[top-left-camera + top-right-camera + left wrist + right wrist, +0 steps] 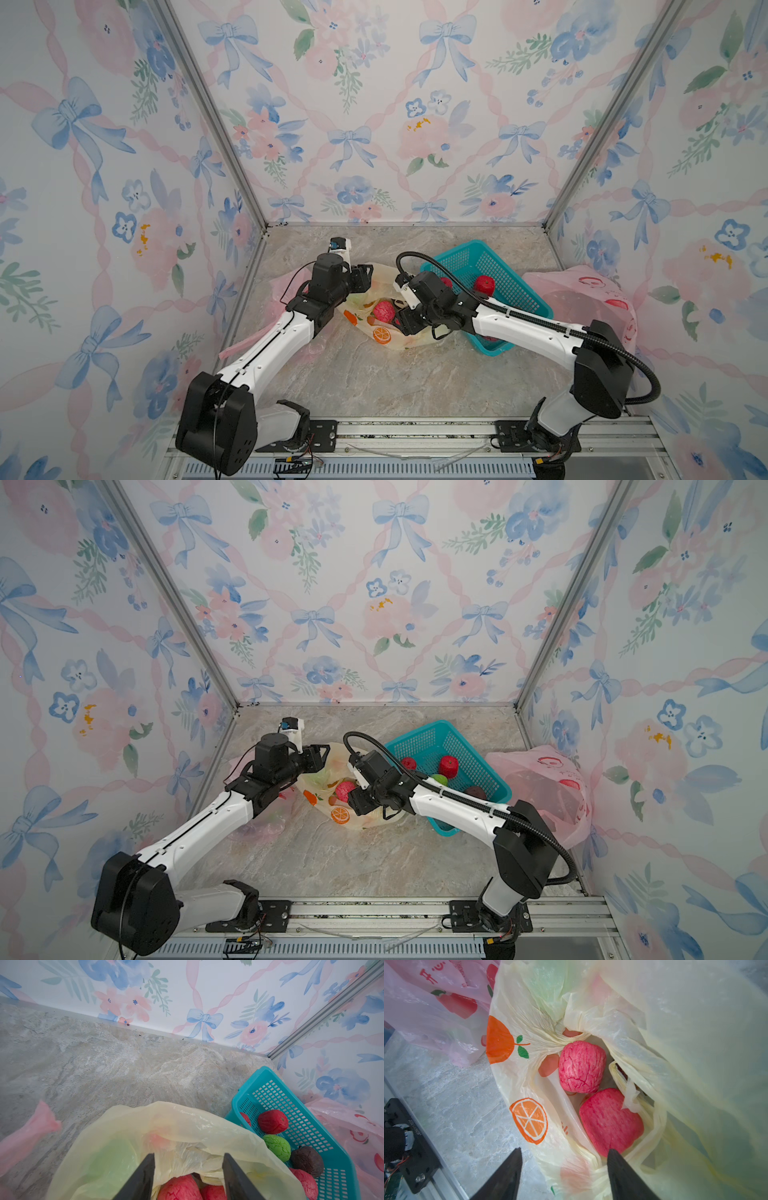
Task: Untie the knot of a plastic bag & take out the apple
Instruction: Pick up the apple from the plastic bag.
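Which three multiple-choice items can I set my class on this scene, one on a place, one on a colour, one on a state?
1. Where is the dark purple fruit? A in a glass bowl; B in the mesh basket; C on a white plate.
2. What colour is the mesh basket? A teal; B red; C black.
3. The orange-print bag is: A knotted shut; B folded flat; C open, apples showing.
Key: 1 B, it lies among the basket's fruit; 2 A, rim and walls are teal; 3 C, two pink-red apples show in its mouth.
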Controlling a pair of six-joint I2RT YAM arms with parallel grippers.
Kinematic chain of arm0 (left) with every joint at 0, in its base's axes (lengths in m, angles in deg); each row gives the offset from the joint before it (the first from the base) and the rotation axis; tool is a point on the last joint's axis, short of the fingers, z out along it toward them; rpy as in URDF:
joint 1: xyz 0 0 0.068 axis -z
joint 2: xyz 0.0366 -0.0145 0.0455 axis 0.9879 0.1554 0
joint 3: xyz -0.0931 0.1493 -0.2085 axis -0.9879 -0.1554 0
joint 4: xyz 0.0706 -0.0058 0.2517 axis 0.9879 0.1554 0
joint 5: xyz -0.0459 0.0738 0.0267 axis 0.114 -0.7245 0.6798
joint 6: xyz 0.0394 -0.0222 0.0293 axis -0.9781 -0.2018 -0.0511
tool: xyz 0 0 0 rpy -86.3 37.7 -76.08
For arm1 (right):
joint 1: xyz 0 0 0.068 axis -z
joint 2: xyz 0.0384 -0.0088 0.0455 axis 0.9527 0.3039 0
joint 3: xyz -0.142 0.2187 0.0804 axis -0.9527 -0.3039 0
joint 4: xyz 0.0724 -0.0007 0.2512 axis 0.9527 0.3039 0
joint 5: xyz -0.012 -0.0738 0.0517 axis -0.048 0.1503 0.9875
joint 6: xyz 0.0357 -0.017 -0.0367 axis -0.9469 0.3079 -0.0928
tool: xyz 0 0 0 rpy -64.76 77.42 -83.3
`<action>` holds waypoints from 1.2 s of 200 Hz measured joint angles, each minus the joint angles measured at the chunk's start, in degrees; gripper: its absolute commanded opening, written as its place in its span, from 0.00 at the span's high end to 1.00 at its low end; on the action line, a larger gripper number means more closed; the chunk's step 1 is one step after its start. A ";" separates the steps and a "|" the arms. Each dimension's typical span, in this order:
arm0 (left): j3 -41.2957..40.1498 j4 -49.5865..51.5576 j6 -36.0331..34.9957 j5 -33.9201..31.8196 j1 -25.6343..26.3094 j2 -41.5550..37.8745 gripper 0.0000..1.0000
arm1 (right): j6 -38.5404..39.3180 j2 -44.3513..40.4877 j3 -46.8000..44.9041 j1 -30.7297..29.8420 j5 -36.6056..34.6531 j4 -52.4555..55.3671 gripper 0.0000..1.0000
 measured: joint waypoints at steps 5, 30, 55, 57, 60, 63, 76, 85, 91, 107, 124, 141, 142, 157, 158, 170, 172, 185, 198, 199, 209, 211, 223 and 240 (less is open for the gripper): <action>-0.46 0.66 0.04 -0.22 0.04 -0.87 0.47 | 0.00 0.63 0.28 0.00 -0.50 0.15 0.33; -5.14 2.84 -0.11 -1.11 0.24 -6.47 0.48 | 0.17 4.85 2.03 0.11 -3.26 2.32 0.34; -8.13 5.75 -0.09 -2.16 0.24 -9.86 0.49 | 0.17 7.74 3.26 0.37 -4.96 3.80 0.34; -8.39 5.88 -0.09 -2.32 0.24 -10.12 0.49 | 0.17 7.85 3.34 0.39 -5.11 3.91 0.34; -8.63 5.97 -0.09 -2.40 0.24 -10.45 0.50 | 0.15 7.96 3.43 0.44 -5.22 3.96 0.33; -8.79 6.10 -0.09 -2.51 0.24 -10.64 0.50 | 0.17 8.04 3.52 0.48 -5.31 4.02 0.33; -9.64 6.84 -0.09 -3.15 0.26 -12.28 0.50 | 0.15 8.52 3.96 0.68 -6.05 4.46 0.31; -10.08 7.19 -0.11 -3.67 0.31 -13.51 0.50 | 0.07 8.83 4.24 0.72 -6.67 4.74 0.30; -10.25 7.32 -0.13 -4.00 0.31 -14.14 0.49 | 0.15 8.98 4.44 0.74 -6.91 4.98 0.30; -10.60 7.50 -0.13 -4.66 0.31 -15.65 0.49 | 0.15 9.92 5.18 0.81 -7.76 5.11 0.29; -10.75 7.45 -0.13 -5.18 0.31 -16.33 0.49 | 0.17 11.43 6.38 0.87 -8.39 5.25 0.27; -11.13 7.50 -0.13 -5.62 0.31 -16.41 0.49 | 0.00 12.96 7.37 0.87 -8.35 5.25 0.24; -11.13 7.50 -0.13 -5.62 0.31 -16.41 0.49 | 0.02 13.05 7.39 0.87 -8.35 5.25 0.23; -11.45 7.69 -0.13 -5.99 0.31 -16.41 0.49 | 0.02 13.84 7.76 0.87 -8.17 5.22 0.21; -11.45 7.74 -0.13 -6.03 0.31 -16.41 0.49 | 0.09 13.92 7.78 0.87 -8.15 5.22 0.21; -11.54 7.87 -0.13 -6.36 0.31 -16.41 0.49 | -0.02 14.38 8.02 0.87 -8.11 5.25 0.21; -11.54 7.89 -0.13 -6.36 0.31 -16.41 0.49 | -0.02 14.51 8.09 0.87 -8.11 5.22 0.21; -11.63 7.89 -0.13 -6.56 0.31 -16.41 0.49 | -0.02 15.10 8.35 0.92 -8.09 5.22 0.21; -11.65 7.89 -0.13 -6.60 0.31 -16.41 0.49 | 0.00 15.69 8.70 1.01 -7.89 5.18 0.21; -11.65 7.89 -0.13 -6.60 0.31 -16.41 0.49 | 0.00 15.69 8.72 1.03 -7.89 5.18 0.21; -11.67 7.87 -0.13 -6.78 0.31 -16.41 0.49 | 0.00 16.20 9.18 1.18 -7.74 5.18 0.24; -11.67 7.87 -0.13 -6.82 0.31 -16.41 0.49 | 0.07 16.26 9.25 1.18 -7.69 5.16 0.25; -11.69 7.89 -0.13 -6.99 0.31 -16.41 0.50 | 0.02 16.57 9.66 1.29 -7.67 5.01 0.33; -11.72 7.89 -0.13 -7.02 0.31 -16.41 0.50 | 0.68 16.63 9.81 1.36 -7.48 5.01 0.44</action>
